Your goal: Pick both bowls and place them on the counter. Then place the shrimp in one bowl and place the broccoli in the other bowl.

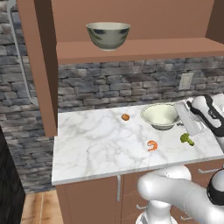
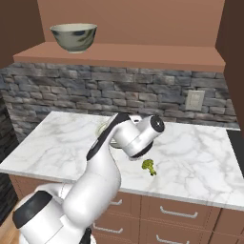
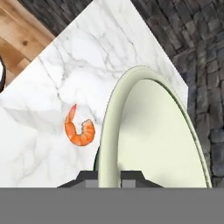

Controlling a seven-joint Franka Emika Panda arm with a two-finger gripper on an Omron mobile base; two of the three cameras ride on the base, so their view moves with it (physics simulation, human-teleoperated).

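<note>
Tool (image 3: 109, 177) pinches cream-green bowl (image 3: 153, 131) rim for set-down on surface (image 1: 100, 144); shrimp (image 3: 79, 129) at 9 o'clock, grey-green bowl (image 1: 108, 35) on shelf (image 1: 140, 49).

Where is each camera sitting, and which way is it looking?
Left base view: behind the arm's left, facing the counter, the shelf's grey-green bowl and the cream-green bowl; arm lower right.
Right base view: behind the arm's right, same counter and shelf; arm lower left.
Hand view: on the hand, gripper shut on the cream-green bowl's rim, shrimp beside it.
Both base views share the broccoli.
</note>
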